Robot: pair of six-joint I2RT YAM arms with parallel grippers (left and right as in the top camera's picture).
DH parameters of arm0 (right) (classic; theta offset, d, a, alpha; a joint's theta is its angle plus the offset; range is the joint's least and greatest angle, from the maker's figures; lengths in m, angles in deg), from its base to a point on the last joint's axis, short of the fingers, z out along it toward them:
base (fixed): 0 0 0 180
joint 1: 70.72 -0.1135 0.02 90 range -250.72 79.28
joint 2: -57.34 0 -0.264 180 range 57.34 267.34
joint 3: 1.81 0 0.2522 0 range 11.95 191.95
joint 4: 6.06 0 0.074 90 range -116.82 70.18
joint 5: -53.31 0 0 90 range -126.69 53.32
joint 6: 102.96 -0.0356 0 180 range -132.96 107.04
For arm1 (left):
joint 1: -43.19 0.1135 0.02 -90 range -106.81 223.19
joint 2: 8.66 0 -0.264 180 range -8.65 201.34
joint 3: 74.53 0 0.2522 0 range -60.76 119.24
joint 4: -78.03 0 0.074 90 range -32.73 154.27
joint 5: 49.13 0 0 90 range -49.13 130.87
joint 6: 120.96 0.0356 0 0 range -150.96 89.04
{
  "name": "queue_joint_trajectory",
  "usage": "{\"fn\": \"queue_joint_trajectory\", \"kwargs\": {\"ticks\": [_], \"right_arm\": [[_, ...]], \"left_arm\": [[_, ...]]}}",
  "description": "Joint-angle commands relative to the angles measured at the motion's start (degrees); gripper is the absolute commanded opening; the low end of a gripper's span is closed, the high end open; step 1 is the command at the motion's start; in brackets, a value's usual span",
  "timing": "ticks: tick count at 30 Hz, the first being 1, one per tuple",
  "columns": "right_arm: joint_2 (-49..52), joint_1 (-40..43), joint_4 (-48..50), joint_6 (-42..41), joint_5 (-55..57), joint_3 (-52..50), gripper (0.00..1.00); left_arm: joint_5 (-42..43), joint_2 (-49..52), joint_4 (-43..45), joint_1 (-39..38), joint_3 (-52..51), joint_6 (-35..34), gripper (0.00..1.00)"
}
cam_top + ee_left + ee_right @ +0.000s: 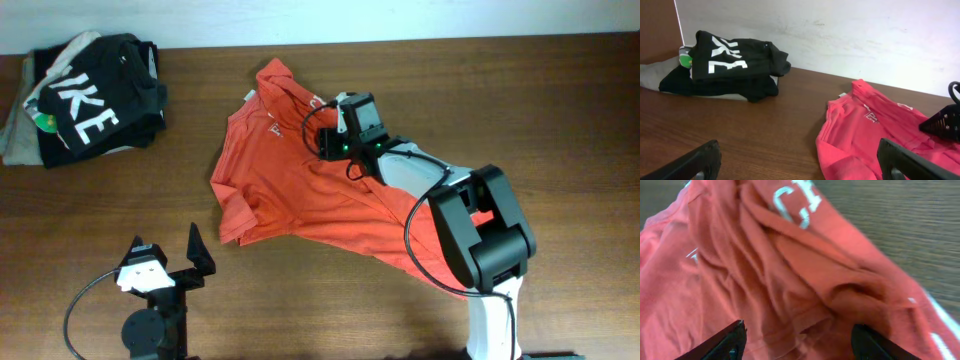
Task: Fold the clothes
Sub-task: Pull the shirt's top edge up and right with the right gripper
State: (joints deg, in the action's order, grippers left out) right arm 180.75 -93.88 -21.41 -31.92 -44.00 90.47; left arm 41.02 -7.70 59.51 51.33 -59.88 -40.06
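The right fingers point(727, 344) stand apart over the crumpled red T-shirt point(290, 190) on the bench point(300, 310). The left fingers point(697, 162) gape wide, empty.

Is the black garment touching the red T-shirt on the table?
No, a strip of bare table separates the black garment from the red T-shirt.

Red-orange T-shirt point(300, 190) with white logo point(796, 200); black garment point(95, 100), white letters; grey-beige garment point(18, 140); brown wood-grain table point(300, 310).
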Motion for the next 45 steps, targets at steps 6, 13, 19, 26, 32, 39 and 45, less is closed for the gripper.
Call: {"fn": "queue_joint_trajectory", "kwargs": {"ticks": [6, 13, 19, 26, 32, 39, 45], "right_arm": [[1.6, 0.9, 1.5, -1.7, 0.0, 0.3, 0.59], [1.6, 0.2, 2.5, -2.6, -0.4, 0.3, 0.55], [1.6, -0.2, 2.5, -2.5, 0.3, 0.3, 0.52], [1.7, -1.2, 1.9, -2.6, 3.1, 0.3, 0.43], [1.7, -2.4, 1.6, -2.6, 6.4, 0.3, 0.38], [1.5, -2.0, -1.2, -2.5, 7.5, 2.6, 0.64], [-2.0, -2.1, -12.7, 0.3, 12.5, 10.0, 0.66]], "left_arm": [[-0.4, -0.3, 0.0, -0.2, -0.3, -0.3, 0.99], [-0.4, -0.3, 0.0, -0.2, -0.3, -0.3, 0.99], [-0.4, -0.3, 0.0, -0.2, -0.3, -0.3, 0.99], [-0.4, -0.3, 0.0, -0.2, -0.3, -0.3, 0.99], [-0.4, -0.3, 0.0, -0.2, -0.3, -0.3, 0.99], [-0.4, -0.3, 0.0, -0.2, -0.3, -0.3, 0.99], [-0.4, -0.3, 0.0, -0.2, -0.3, -0.3, 0.99]]}}
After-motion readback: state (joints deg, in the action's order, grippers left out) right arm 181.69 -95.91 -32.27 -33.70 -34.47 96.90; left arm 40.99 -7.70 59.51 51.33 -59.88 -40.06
